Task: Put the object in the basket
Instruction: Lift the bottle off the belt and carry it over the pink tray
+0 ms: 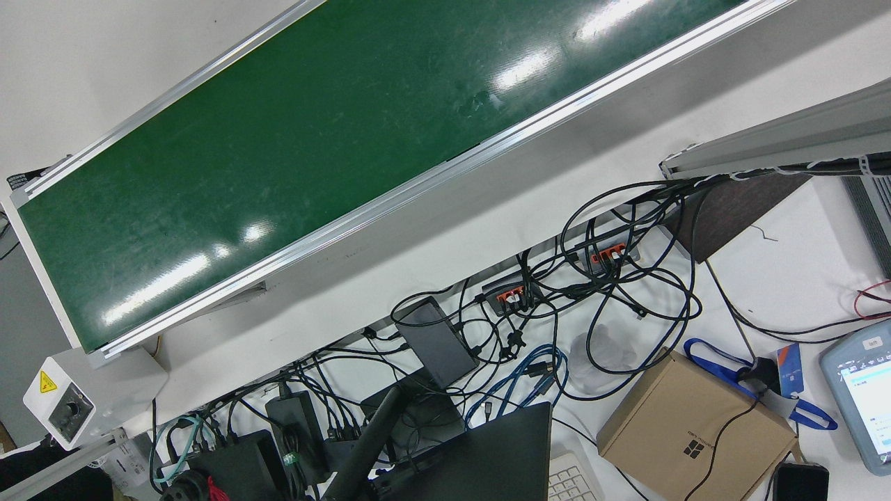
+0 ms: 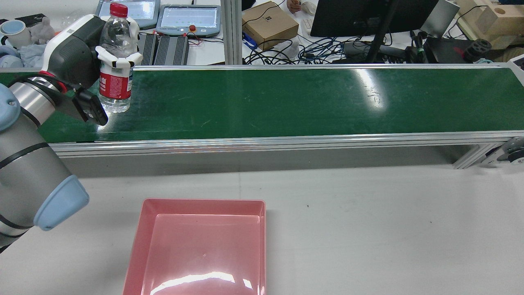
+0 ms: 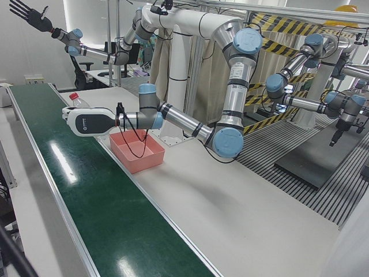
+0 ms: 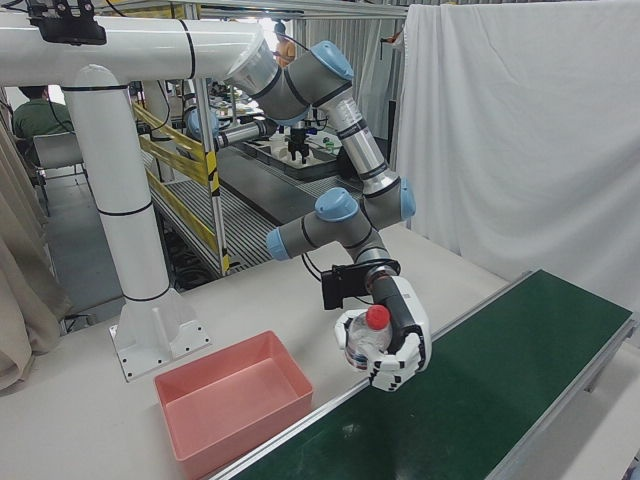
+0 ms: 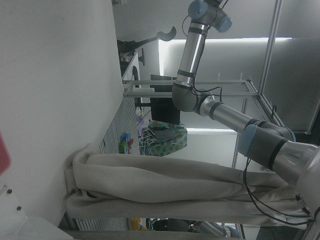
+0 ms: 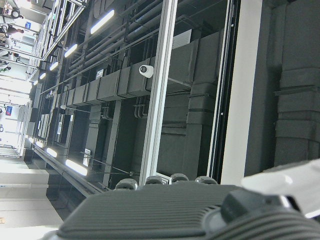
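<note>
A clear water bottle (image 2: 116, 45) with a red cap and red label stands upright at the left end of the green conveyor belt (image 2: 286, 98). My left hand (image 2: 88, 53) is shut on it, white fingers wrapped around its middle. The right-front view shows the same hand (image 4: 402, 350) and bottle (image 4: 362, 338) at the belt's near edge; whether the base touches the belt is unclear. The pink basket (image 2: 202, 206) lies empty on the white table in front of the belt. My right hand (image 3: 26, 12) is raised high and far off, fingers spread and holding nothing.
The belt (image 1: 313, 139) carries nothing else along its length. Beyond it sit cables, a cardboard box (image 2: 269, 24), a monitor and teach pendants (image 2: 190, 18). The white table (image 2: 368, 225) spreads to the right of the basket.
</note>
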Controlling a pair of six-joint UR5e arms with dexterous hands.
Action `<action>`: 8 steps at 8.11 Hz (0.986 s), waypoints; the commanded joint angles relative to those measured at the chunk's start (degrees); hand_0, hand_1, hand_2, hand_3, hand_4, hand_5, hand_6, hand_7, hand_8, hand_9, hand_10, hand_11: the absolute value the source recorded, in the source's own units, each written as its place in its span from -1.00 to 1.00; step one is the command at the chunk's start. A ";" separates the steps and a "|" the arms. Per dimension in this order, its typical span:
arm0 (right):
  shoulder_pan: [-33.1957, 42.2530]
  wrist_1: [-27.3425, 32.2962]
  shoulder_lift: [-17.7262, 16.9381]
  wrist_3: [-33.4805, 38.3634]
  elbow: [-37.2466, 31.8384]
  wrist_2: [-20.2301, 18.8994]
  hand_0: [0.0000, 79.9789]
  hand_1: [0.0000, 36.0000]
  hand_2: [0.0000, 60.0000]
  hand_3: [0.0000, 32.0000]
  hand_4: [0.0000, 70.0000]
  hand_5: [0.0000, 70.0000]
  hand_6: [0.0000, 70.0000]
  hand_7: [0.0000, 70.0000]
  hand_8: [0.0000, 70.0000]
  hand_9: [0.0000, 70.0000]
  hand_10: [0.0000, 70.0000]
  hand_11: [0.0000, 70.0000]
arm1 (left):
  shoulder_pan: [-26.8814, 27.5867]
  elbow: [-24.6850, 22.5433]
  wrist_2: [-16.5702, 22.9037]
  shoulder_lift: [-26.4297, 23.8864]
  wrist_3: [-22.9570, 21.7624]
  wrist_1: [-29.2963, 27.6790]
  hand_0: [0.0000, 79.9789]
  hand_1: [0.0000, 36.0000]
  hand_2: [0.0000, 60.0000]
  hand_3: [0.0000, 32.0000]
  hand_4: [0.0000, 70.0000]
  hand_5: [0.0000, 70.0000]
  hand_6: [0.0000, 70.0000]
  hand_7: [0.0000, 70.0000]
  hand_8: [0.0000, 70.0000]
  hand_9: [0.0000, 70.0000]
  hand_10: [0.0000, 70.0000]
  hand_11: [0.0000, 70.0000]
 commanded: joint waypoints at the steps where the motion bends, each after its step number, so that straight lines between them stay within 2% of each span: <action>1: -0.02 0.00 0.00 0.00 0.00 0.00 -1.00 -1.00 -1.00 -1.00 -1.00 -1.00 -1.00 -1.00 -1.00 -1.00 -1.00 -1.00 | 8.15 -7.25 3.09 2.06 2.19 0.54 1.00 0.42 0.90 -1.00 0.86 1.00 1.00 1.00 1.00 1.00 1.00 1.00; 2: -0.02 0.00 0.00 0.00 0.00 0.00 -1.00 -1.00 -1.00 -1.00 -1.00 -1.00 -1.00 -1.00 -1.00 -1.00 -1.00 -1.00 | 11.92 -10.67 3.01 2.42 5.60 1.41 1.00 0.42 0.81 -1.00 0.81 1.00 1.00 1.00 1.00 1.00 1.00 1.00; 3: -0.02 0.00 0.00 0.00 0.00 0.00 -1.00 -1.00 -1.00 -1.00 -1.00 -1.00 -1.00 -1.00 -1.00 -1.00 -1.00 -1.00 | 14.48 -12.35 2.75 2.51 6.68 1.86 1.00 0.44 0.81 -1.00 0.84 1.00 1.00 1.00 1.00 1.00 1.00 1.00; 5: -0.02 0.00 0.00 0.00 0.00 0.00 -1.00 -1.00 -1.00 -1.00 -1.00 -1.00 -1.00 -1.00 -1.00 -1.00 -1.00 -1.00 | 19.06 -13.60 2.22 2.77 6.78 0.82 1.00 0.49 0.78 -1.00 0.77 1.00 1.00 1.00 1.00 1.00 1.00 1.00; 6: -0.02 0.00 0.00 0.00 0.00 0.00 -1.00 -1.00 -1.00 -1.00 -1.00 -1.00 -1.00 -1.00 -1.00 -1.00 -1.00 -1.00 | 19.43 -13.60 1.43 4.34 6.78 -0.50 1.00 0.43 0.69 -1.00 0.64 1.00 1.00 1.00 1.00 1.00 1.00 1.00; 7: 0.07 0.00 0.00 0.00 0.00 0.00 -1.00 -1.00 -1.00 -1.00 -1.00 -1.00 -1.00 -1.00 -1.00 -1.00 -1.00 -1.00 | 19.69 -13.60 0.12 6.62 6.78 -3.56 0.89 0.25 0.30 -1.00 0.41 1.00 1.00 1.00 1.00 1.00 1.00 1.00; 8: -0.02 0.00 0.00 0.00 0.00 0.00 -1.00 -1.00 -1.00 -1.00 -1.00 -1.00 -1.00 -1.00 -1.00 -1.00 -1.00 -1.00 | 20.04 -13.60 -0.24 8.73 6.78 -7.07 0.38 -0.63 -0.94 -1.00 0.05 0.87 0.96 0.65 0.71 0.98 0.80 1.00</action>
